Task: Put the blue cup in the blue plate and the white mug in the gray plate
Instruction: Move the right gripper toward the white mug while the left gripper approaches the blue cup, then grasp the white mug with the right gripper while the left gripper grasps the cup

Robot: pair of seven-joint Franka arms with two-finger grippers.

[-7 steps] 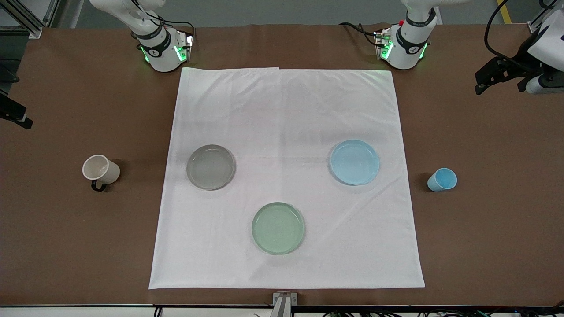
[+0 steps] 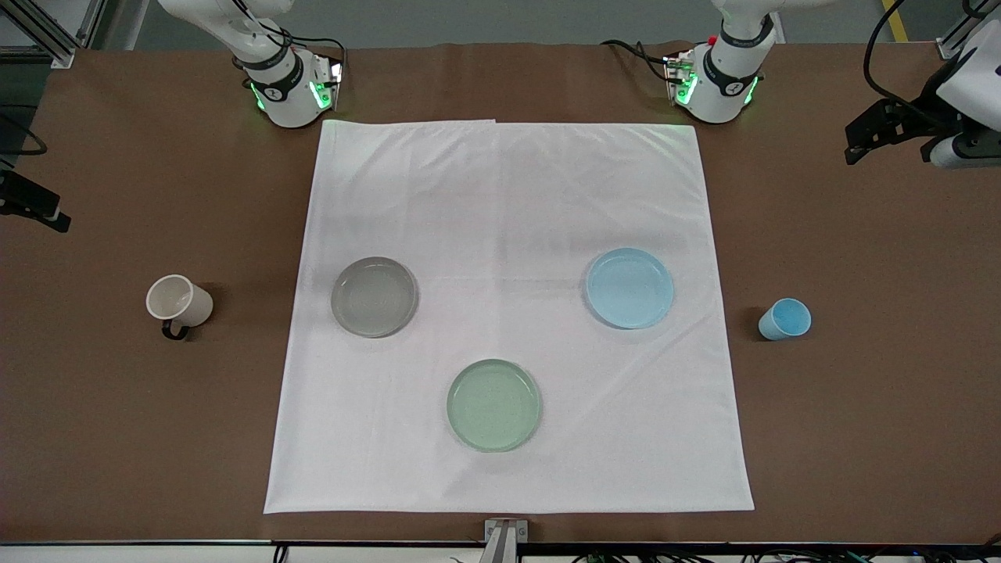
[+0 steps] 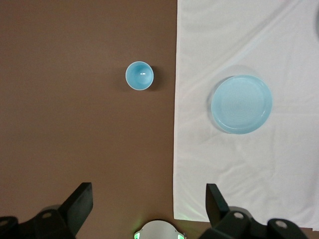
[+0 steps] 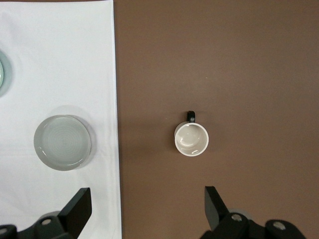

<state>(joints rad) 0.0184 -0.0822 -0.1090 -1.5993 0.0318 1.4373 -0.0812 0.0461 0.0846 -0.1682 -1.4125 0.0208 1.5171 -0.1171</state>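
- Both my grippers, left gripper (image 3: 148, 199) and right gripper (image 4: 147, 201), shift only slightly since a moment ago, fingers spread, grasping nothing
- Blue cup (image 2: 784, 319) and white mug (image 2: 178, 303) are unmoved, so the task is not started

blue cup (image 3: 139, 75) upright beside cloth (image 3: 259, 164), blue plate (image 3: 241, 104) empty

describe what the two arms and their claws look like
Both arms are glossy white with black joint bands. Green lights glow at the left arm's base and the right arm's base, with black cables alongside. The left claw and right claw have dark, angular, wedge-shaped fingers.
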